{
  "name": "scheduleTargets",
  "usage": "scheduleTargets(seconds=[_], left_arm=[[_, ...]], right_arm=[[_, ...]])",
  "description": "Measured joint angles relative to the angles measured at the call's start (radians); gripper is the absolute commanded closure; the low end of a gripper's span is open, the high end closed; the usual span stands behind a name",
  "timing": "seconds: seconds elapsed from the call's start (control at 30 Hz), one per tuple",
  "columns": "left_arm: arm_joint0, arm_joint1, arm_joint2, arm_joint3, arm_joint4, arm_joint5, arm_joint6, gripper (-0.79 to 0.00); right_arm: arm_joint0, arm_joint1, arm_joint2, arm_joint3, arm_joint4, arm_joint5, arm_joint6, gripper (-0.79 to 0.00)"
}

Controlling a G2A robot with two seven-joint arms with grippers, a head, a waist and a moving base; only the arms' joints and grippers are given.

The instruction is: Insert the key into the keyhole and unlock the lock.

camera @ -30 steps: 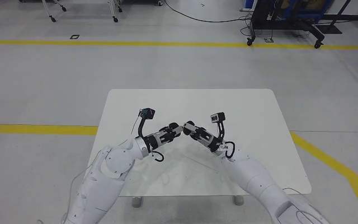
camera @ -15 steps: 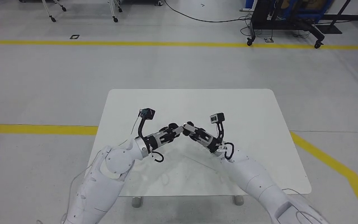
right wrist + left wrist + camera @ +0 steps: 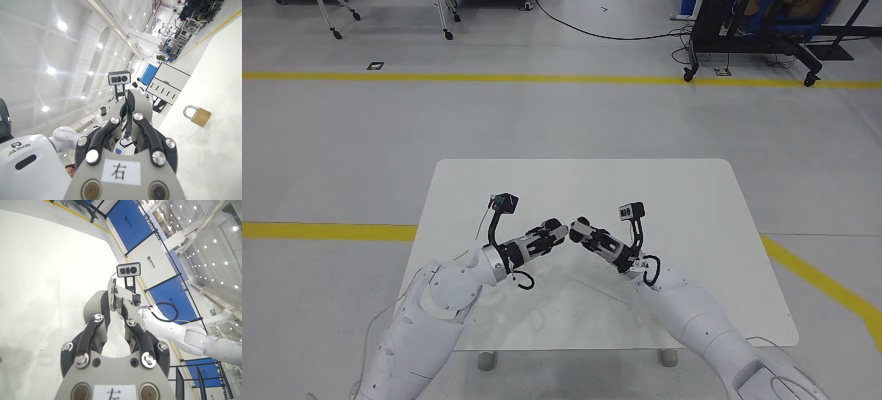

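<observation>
My two grippers meet tip to tip above the middle of the white table (image 3: 692, 200). The right gripper (image 3: 574, 226) is shut, its black pads pressed together in the right wrist view (image 3: 128, 96). In the left wrist view a small metal piece, the key (image 3: 112, 297), sticks out of the right gripper's tips (image 3: 113, 289). It sits between the spread fingers of my left gripper (image 3: 113, 303), which is open; I cannot tell whether its pads touch the key. The brass padlock (image 3: 201, 116) with its steel shackle lies flat on the table, off to the side of the right gripper.
The tabletop (image 3: 217, 75) around the padlock is bare white, with a few dark specks. Each arm's wrist camera stands up on its bracket close to the meeting point: the left arm's (image 3: 504, 202) and the right arm's (image 3: 631, 211). The table's edges are well away from both grippers.
</observation>
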Motion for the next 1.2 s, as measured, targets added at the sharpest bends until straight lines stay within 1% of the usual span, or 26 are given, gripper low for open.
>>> scheduleTargets(seconds=[0.13, 0.2, 0.23, 0.47, 0.53, 0.63, 0.83, 1.2], left_arm=[[0.0, 0.001, 0.001, -0.003, 0.019, 0.004, 0.007, -0.089], [0.002, 0.002, 0.003, -0.005, 0.026, 0.005, 0.01, -0.015], [0.002, 0.002, 0.004, -0.005, 0.028, 0.006, 0.011, 0.0], [0.001, 0.004, 0.008, -0.009, 0.051, 0.005, 0.013, 0.0], [0.002, 0.005, 0.01, -0.012, 0.083, 0.001, 0.028, 0.0], [0.009, 0.005, 0.01, -0.017, 0.097, 0.001, 0.061, 0.0], [0.015, 0.004, -0.014, -0.02, 0.073, 0.004, 0.129, 0.0], [0.016, 0.004, -0.015, -0.016, 0.067, 0.011, 0.136, 0.0]], right_arm=[[0.005, -0.005, -0.006, 0.006, 0.003, 0.002, 0.002, 0.0], [0.006, -0.007, -0.007, 0.008, 0.003, 0.002, 0.002, 0.0], [0.007, -0.008, -0.007, 0.009, 0.002, 0.002, 0.002, 0.0], [0.004, -0.006, -0.001, 0.009, 0.0, -0.003, -0.003, 0.0], [0.002, -0.006, 0.0, 0.008, 0.001, -0.002, -0.002, -0.785], [0.003, -0.004, 0.002, 0.013, 0.001, 0.008, 0.008, -0.785], [0.004, -0.004, 0.003, 0.013, 0.001, 0.008, 0.008, -0.785], [0.004, -0.004, 0.003, 0.013, 0.001, 0.008, 0.008, -0.785]])
